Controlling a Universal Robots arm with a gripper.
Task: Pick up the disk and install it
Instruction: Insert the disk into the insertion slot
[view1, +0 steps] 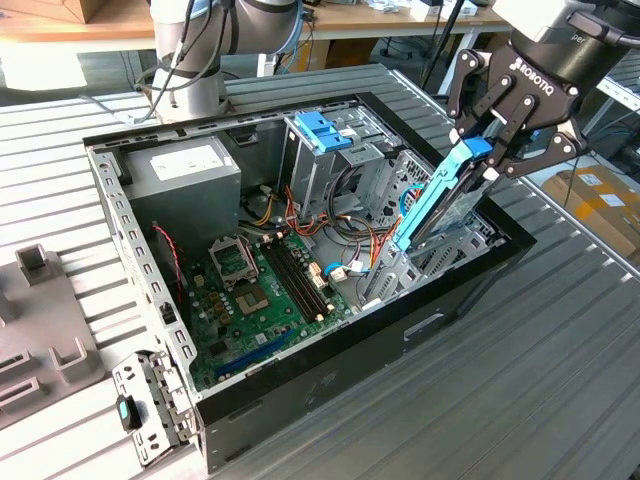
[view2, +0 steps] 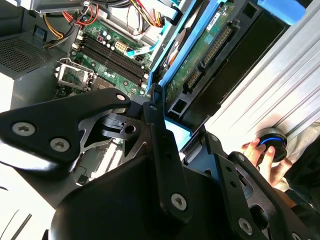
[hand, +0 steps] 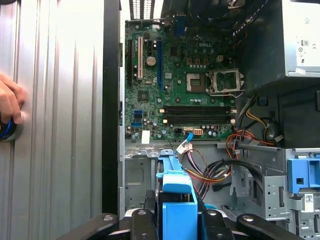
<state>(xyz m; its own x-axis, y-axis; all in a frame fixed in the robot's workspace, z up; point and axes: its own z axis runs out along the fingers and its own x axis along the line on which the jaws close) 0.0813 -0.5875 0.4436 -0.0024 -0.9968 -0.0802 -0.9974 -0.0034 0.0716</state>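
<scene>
The scene is brightly and evenly lit, the computer case (view1: 420, 330) is softly shaded inside, and the ribbed table (hand: 60, 100) is bleached by glare in the first wrist view.

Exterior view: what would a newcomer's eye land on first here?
First, the blue-railed disk, steeply tilted at the exterior view's right side of the open case. The gripper has its jaws shut on the disk's upper end. Next comes the green motherboard on the case floor, and a bright blue handle further back.
</scene>
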